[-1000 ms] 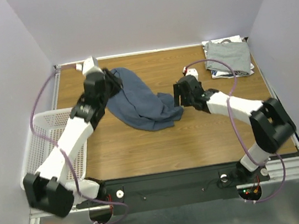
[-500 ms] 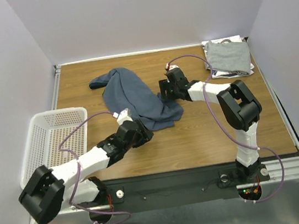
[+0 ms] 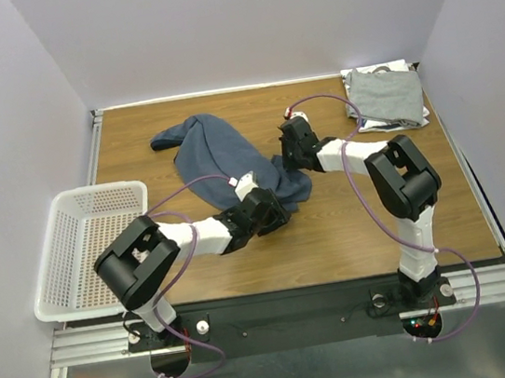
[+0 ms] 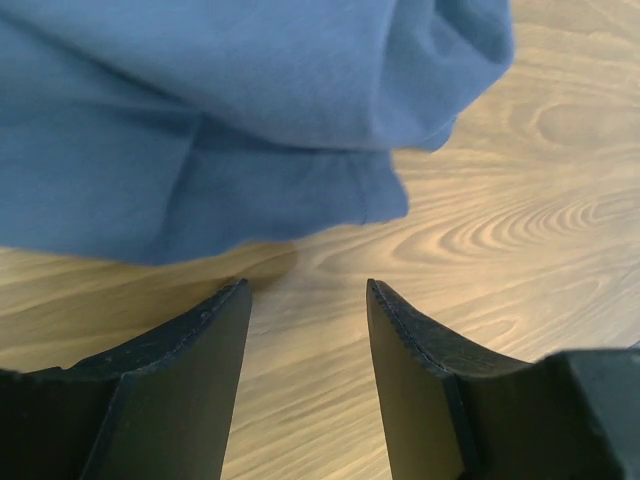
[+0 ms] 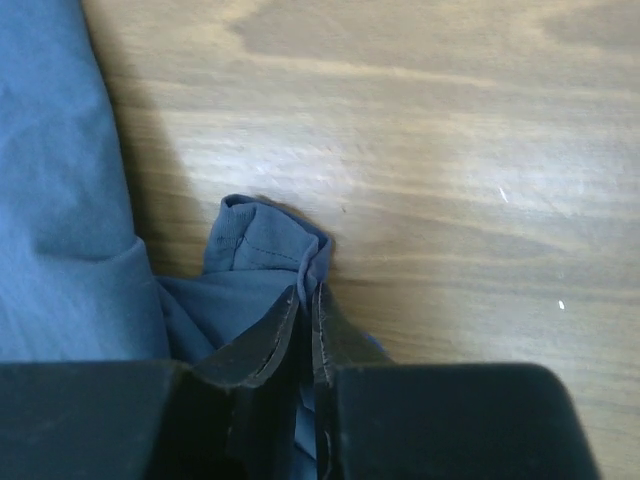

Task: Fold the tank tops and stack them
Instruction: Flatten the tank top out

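Observation:
A slate-blue tank top (image 3: 220,161) lies crumpled in the middle of the wooden table. My right gripper (image 3: 287,158) sits at its right edge and is shut on a hem corner of the slate-blue tank top (image 5: 262,262), the cloth pinched between the black fingers. My left gripper (image 3: 278,215) stands open at the near edge of the cloth; only bare wood lies between its fingers (image 4: 190,350), and the blue fabric (image 4: 200,120) is just beyond the tips. A folded pile of light grey and white tank tops (image 3: 386,95) rests at the back right corner.
A white mesh basket (image 3: 86,245) hangs at the table's left edge. Purple cables loop off both arms. Walls close in the table at the back and sides.
My right gripper has closed on the shirt's edge. The left arm has swung down from the back left and reached along the near side to the cloth's front edge.

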`<state>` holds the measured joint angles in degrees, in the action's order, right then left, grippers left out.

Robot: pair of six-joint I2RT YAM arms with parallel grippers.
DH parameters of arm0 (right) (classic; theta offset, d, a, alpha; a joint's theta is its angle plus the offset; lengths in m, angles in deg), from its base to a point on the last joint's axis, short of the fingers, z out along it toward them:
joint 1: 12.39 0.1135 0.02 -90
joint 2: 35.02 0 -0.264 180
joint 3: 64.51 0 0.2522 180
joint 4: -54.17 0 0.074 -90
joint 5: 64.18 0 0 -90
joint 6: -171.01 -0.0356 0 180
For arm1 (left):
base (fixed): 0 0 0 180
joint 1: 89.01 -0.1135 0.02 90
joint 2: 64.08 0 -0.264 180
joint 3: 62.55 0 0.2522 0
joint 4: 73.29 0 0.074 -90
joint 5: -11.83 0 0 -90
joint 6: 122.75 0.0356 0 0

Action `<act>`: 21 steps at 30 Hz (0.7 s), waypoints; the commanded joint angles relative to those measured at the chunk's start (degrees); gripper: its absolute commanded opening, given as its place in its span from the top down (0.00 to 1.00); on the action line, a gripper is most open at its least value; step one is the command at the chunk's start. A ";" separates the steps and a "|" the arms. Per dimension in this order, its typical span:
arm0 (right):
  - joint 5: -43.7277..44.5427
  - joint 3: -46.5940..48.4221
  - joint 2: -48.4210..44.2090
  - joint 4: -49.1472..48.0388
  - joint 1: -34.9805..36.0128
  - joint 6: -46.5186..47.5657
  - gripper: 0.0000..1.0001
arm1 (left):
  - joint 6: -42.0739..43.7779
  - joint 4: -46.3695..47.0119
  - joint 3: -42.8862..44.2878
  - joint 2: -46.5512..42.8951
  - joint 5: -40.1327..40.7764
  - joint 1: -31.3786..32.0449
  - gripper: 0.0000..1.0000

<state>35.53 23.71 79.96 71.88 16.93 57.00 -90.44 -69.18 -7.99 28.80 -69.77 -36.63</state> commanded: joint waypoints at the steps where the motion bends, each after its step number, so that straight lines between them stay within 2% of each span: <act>1: 2.94 -2.56 -4.23 -1.92 -0.05 -3.76 0.90 | -3.91 -0.19 3.85 2.91 3.89 1.41 0.39; 6: 3.90 -6.24 -8.09 -1.92 -0.05 -5.96 0.94 | -9.97 -7.14 6.30 5.81 9.69 1.94 0.40; 10: 4.43 -7.31 -9.86 -1.84 -0.05 -6.31 0.95 | -10.42 -11.53 10.52 9.32 10.93 1.94 0.41; 13: 4.35 -8.01 -11.35 -1.92 -0.05 -6.66 0.95 | -11.83 -14.08 12.81 11.26 10.49 1.94 0.54; 14: 4.35 -8.18 -11.88 -1.84 -0.05 -6.75 0.95 | -11.92 -14.61 13.08 12.14 10.41 1.94 0.61; 15: 4.26 -8.62 -12.75 -1.92 -0.05 -7.10 0.95 | -11.92 -15.31 13.52 12.41 10.40 1.94 0.73; 19: 8.38 -8.98 -14.52 -0.88 -0.14 -6.66 0.95 | -11.66 -17.51 11.33 9.96 11.54 1.94 1.00; 21: 10.76 -9.06 -15.83 0.35 -1.89 -7.45 0.95 | -11.57 -19.78 7.83 4.61 14.16 1.76 1.00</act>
<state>40.78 14.86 68.07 72.23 16.80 50.90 -102.33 -78.88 4.79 39.07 -60.43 -34.75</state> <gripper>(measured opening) 0.095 0.022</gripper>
